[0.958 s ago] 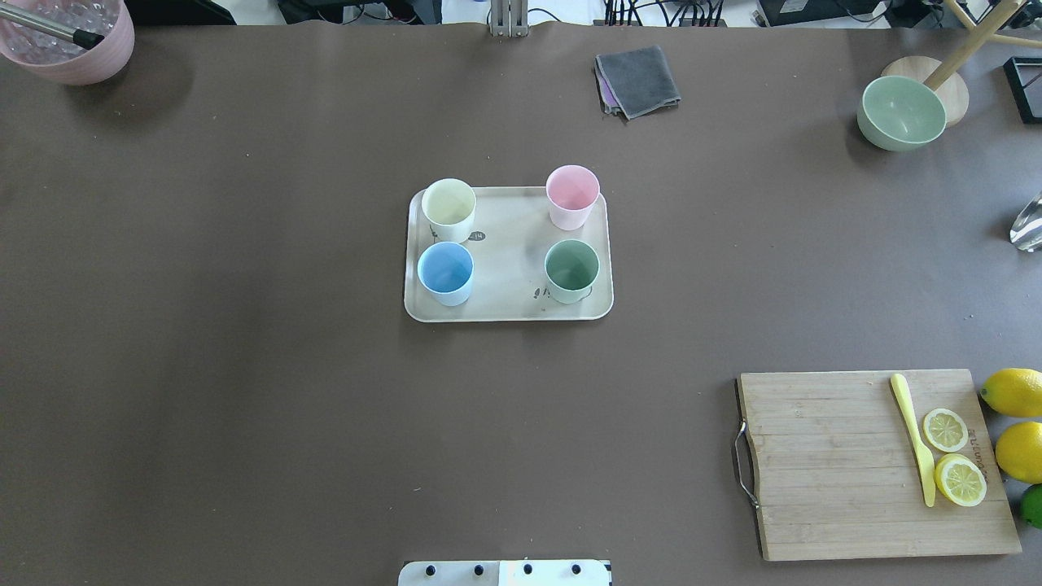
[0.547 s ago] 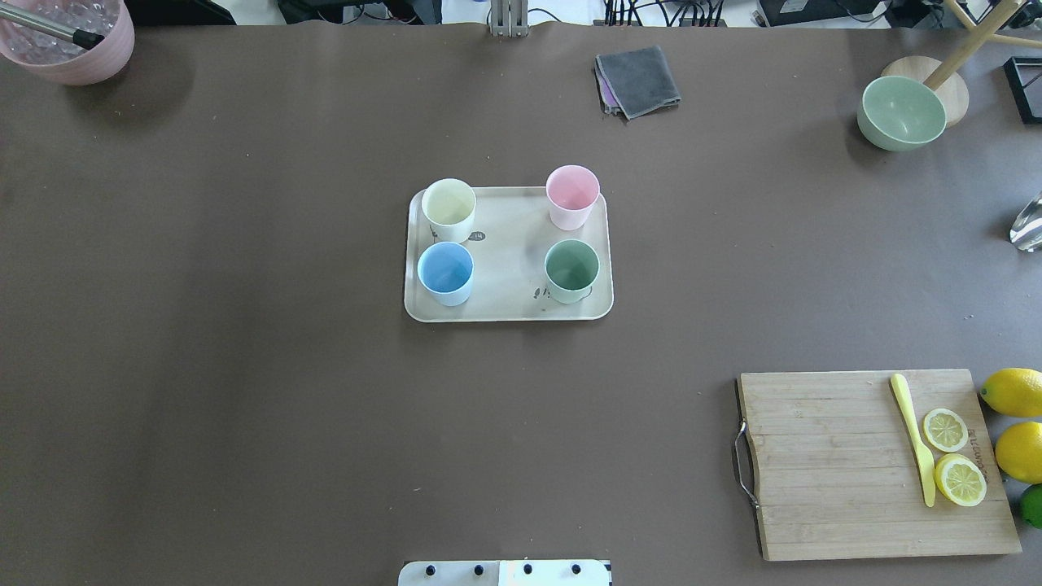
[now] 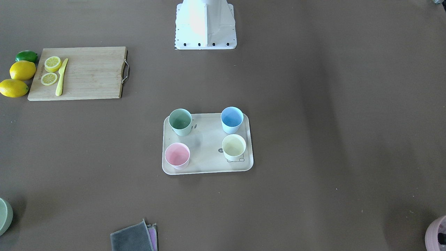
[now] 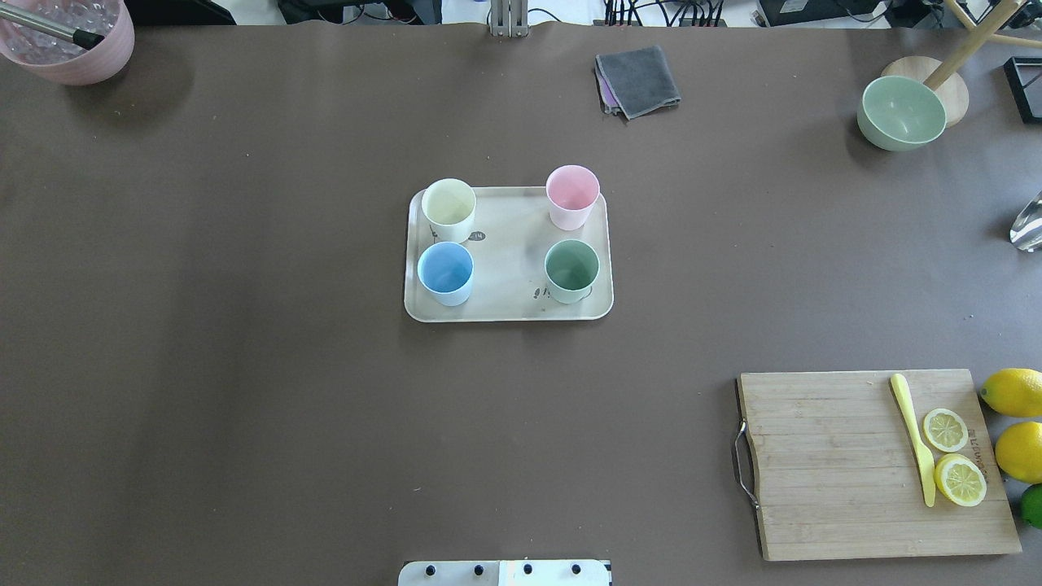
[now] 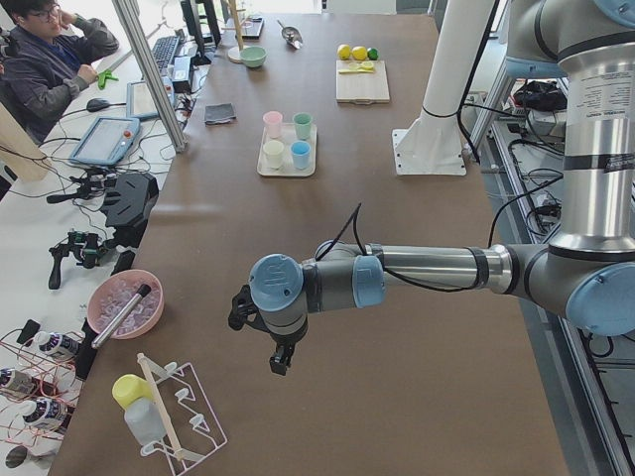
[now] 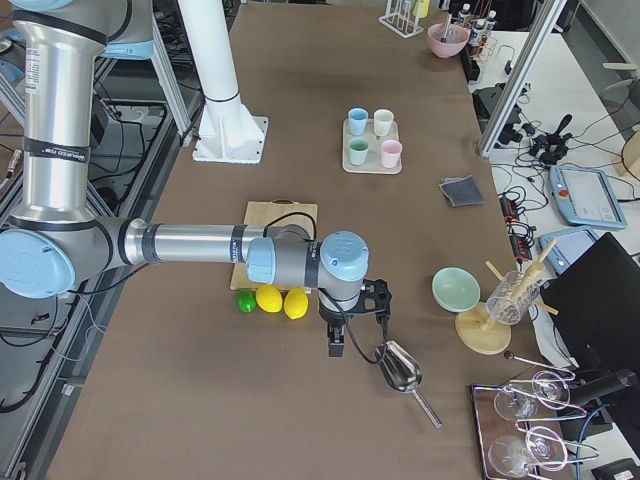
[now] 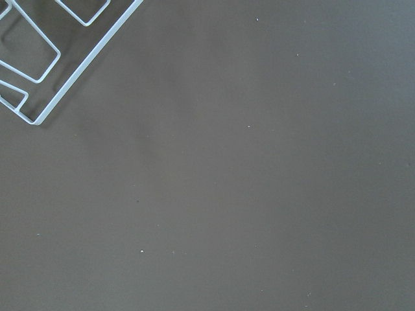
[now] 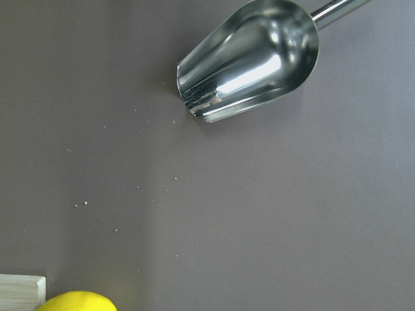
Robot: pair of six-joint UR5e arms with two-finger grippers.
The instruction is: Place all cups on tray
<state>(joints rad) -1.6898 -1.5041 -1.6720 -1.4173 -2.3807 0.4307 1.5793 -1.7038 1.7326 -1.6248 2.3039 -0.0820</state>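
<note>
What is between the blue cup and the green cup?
Nothing but bare tray lies between blue cup and green cup, seen from overhead.

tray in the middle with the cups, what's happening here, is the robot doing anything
The pink cup, green cup, blue cup and cream-yellow cup all stand upright on the tray, so the job looks done. Neither arm handles anything: the left gripper hangs above the table by a wire rack at one end, the right gripper by a metal scoop at the other.
</note>
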